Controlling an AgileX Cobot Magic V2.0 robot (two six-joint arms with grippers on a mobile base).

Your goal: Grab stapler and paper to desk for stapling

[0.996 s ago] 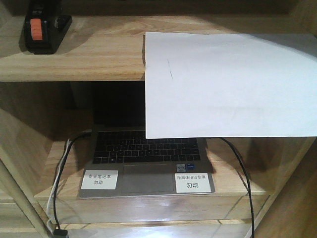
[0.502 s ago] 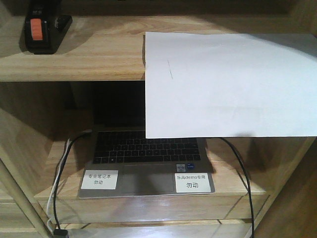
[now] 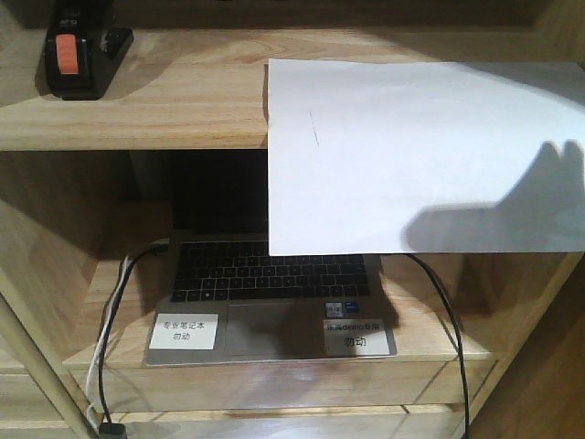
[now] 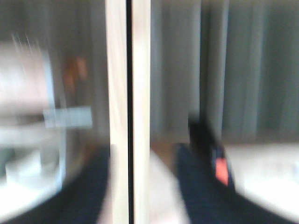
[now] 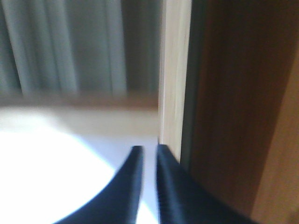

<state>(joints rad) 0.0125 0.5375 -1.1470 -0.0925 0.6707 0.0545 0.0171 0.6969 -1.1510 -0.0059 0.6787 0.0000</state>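
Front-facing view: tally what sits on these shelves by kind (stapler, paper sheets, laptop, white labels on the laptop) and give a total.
stapler: 1
paper: 1
laptop: 1
labels: 2
Total: 5

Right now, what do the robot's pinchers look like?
The right gripper has two dark, nearly black fingers. They are wide at the bottom and narrow to slim, rounded tips. The left gripper seems to have the same dark fingers, but its picture is too blurry for detail. No cables, markings or other arm parts show.
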